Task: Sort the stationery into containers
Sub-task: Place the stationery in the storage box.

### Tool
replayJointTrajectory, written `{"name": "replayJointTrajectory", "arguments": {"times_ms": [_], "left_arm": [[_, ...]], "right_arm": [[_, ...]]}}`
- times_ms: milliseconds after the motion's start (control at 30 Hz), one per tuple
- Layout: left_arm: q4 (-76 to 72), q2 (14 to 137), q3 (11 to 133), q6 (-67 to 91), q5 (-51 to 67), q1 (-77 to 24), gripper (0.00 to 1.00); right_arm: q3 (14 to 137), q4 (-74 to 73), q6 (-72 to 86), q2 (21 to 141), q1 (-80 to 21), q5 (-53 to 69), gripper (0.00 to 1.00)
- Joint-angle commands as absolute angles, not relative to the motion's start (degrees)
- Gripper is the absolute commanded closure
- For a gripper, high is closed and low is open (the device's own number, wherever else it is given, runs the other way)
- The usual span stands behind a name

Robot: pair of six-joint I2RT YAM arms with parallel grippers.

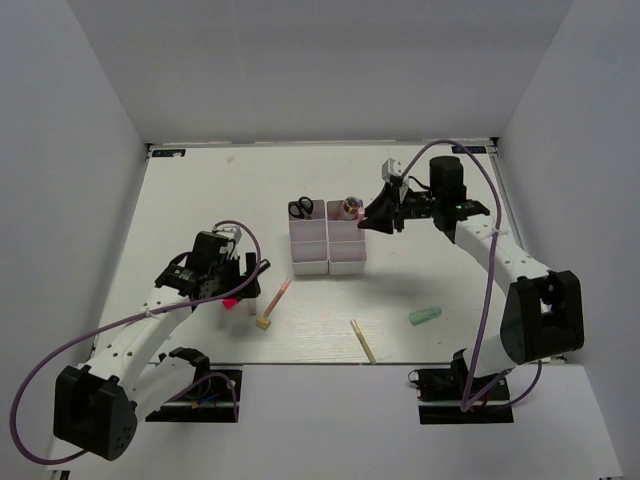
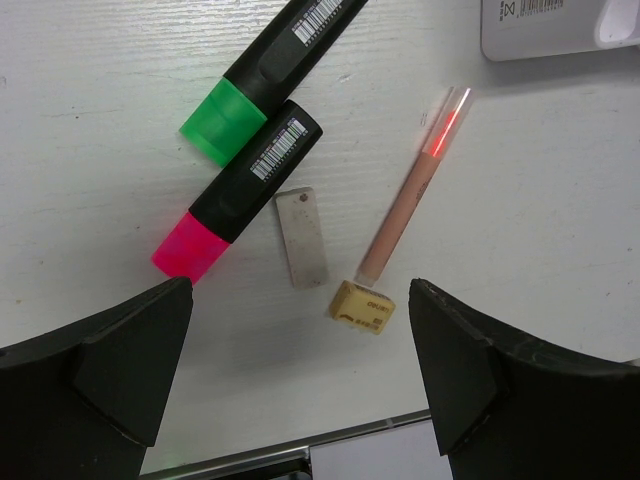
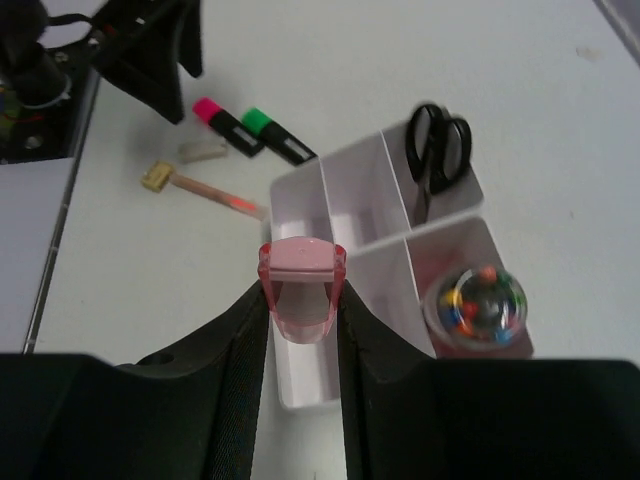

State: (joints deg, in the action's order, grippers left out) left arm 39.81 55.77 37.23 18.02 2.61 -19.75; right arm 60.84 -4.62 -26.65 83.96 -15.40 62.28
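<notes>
Pink piece [image 3: 302, 290] is clamped between the right gripper's [image 1: 380, 214] fingers. It hangs above the bins [image 1: 309, 266] at the far end of their right column, mid-tabletop [image 1: 200, 190] toward the far edge; can't tell exactly which compartment is under it. I judge this is the drop step. I'd centre the piece over a free compartment, not the one with the scissors [image 3: 437, 135] or the jar [image 3: 480, 300]. Then lower till it's inside the walls and let go, so it doesn't bounce off a divider; keep the fingers clear of the rims. There's open room right of the bins out to the right edge, with only the mint piece [image 1: 425, 315] and tan pencil [image 1: 363, 340] toward the near edge. Left gripper [image 2: 298, 345] hovers left of the bins, fingers wide apart and holding nothing, well apart from the right arm. Under it lie the pink marker [image 2: 230, 205], green marker [image 2: 235, 100], grey tab [image 2: 302, 238], eraser [image 2: 362, 306] and pencil [image 2: 415, 190]. Walls close in on three sides.
</notes>
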Motion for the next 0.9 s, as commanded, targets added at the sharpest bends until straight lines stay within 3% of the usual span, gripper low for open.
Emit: {"name": "replayJointTrajectory", "arguments": {"times_ms": [0, 167, 433, 867], "left_arm": [[38.6, 55.3, 37.6, 18.0, 3.2, -19.9, 0.0], [38.6, 55.6, 37.5, 17.9, 3.2, -20.0, 0.0], [38.3, 55.6, 37.5, 17.4, 3.3, -20.0, 0.0], [38.4, 56.0, 37.5, 17.2, 3.2, -20.1, 0.0]], "right_arm": [[61.4, 3.9, -30.7, 84.9, -17.2, 73.7, 1.0], [62.0, 0.5, -40.3, 86.9, -19.8, 72.2, 1.0], [63.9, 2.1, -45.9, 91.8, -21.4, 59.7, 1.0], [63.5, -4.5, -56.1, 95.0, -22.8, 54.0, 1.0]]}}
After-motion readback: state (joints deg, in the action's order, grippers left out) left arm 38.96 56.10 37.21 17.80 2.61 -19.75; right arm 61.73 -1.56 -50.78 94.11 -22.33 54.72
